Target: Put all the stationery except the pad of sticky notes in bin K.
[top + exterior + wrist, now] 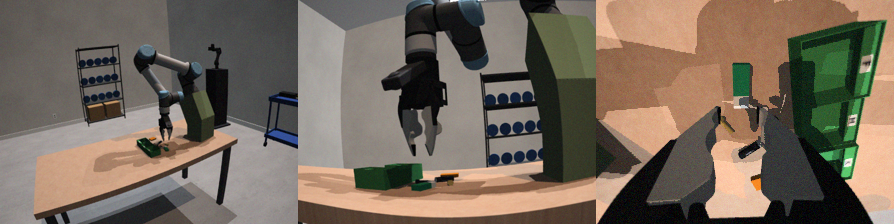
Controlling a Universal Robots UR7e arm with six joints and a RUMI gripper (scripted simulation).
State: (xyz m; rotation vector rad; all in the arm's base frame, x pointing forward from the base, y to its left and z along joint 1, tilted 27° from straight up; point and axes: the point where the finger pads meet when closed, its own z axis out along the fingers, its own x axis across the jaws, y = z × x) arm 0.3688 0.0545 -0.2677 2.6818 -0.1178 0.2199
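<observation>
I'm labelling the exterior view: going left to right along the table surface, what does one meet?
Green bins → small green block → dark marker with the orange pad just behind it → tall olive-green arm pedestal. The gripper hangs above, holding nothing.

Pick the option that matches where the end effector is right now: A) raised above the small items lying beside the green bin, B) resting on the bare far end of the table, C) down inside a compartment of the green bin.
A: the end effector hangs in the air, empty, above the small items next to the green bin.
</observation>
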